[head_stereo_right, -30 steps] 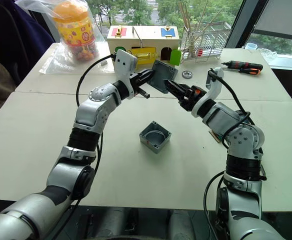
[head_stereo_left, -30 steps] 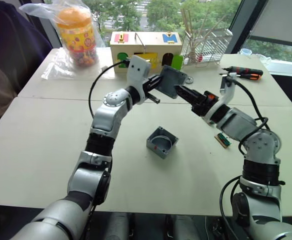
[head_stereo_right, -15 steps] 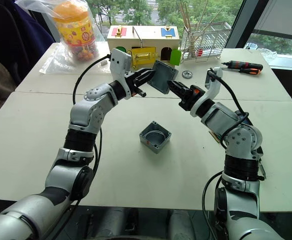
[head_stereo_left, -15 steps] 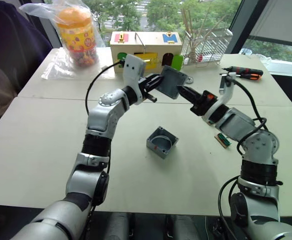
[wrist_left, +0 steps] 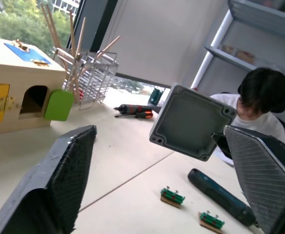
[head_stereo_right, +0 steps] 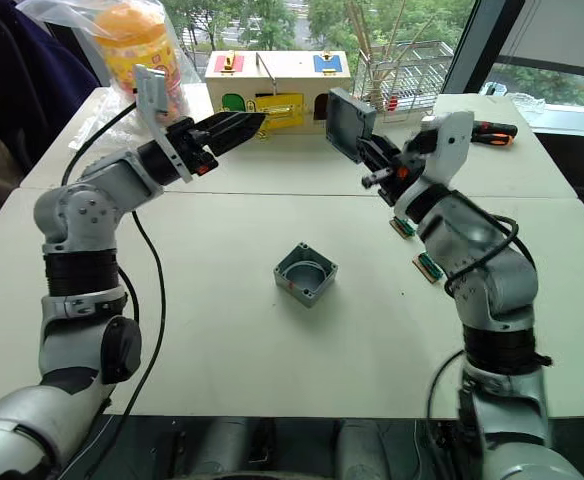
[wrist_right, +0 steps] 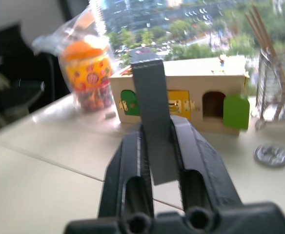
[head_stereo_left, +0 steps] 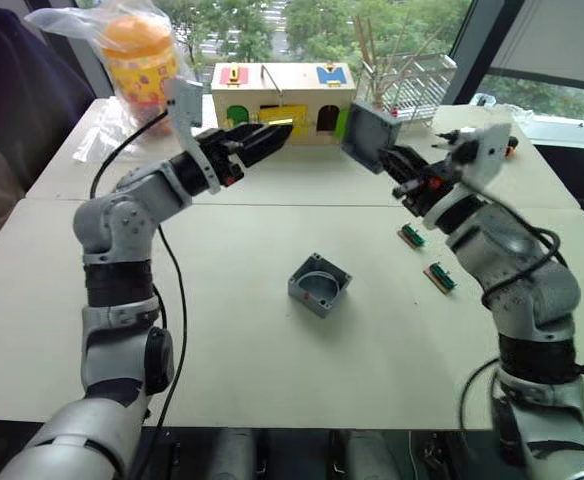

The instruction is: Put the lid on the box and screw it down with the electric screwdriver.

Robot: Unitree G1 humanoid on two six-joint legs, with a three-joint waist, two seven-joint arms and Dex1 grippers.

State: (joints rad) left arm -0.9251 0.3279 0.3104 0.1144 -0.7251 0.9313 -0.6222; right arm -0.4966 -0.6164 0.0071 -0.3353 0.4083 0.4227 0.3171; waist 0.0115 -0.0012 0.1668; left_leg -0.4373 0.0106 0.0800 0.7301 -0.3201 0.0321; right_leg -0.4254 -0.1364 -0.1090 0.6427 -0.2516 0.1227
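Observation:
My right gripper [head_stereo_left: 389, 157] is shut on the lid [head_stereo_left: 370, 136], a flat grey square plate held up on edge above the table's far side; it stands edge-on [wrist_right: 152, 122] between the two fingers. My left gripper [head_stereo_left: 275, 135] is open and empty, off to the lid's left with a clear gap, and its fingers [wrist_left: 59, 180] frame the lid [wrist_left: 193, 122] from a distance. The box [head_stereo_left: 318, 285], grey and open-topped with a red mark, sits on the table's middle, below both grippers. The electric screwdriver [wrist_left: 220, 195] lies dark blue on the table near my right arm.
A wooden box with coloured doors [head_stereo_left: 280, 88] and a wire rack with sticks [head_stereo_left: 407, 75] stand at the back. A bagged candy jar [head_stereo_left: 142, 60] is back left. Two small green circuit boards [head_stereo_left: 410, 236] lie right of the box. A hand screwdriver [head_stereo_right: 497, 130] lies far right. A person [wrist_left: 259, 92] sits beyond.
My left gripper opened, let go of the lid and drew back to the left. My right gripper shut on the lid and carried it slightly right. The camera view also shifted.

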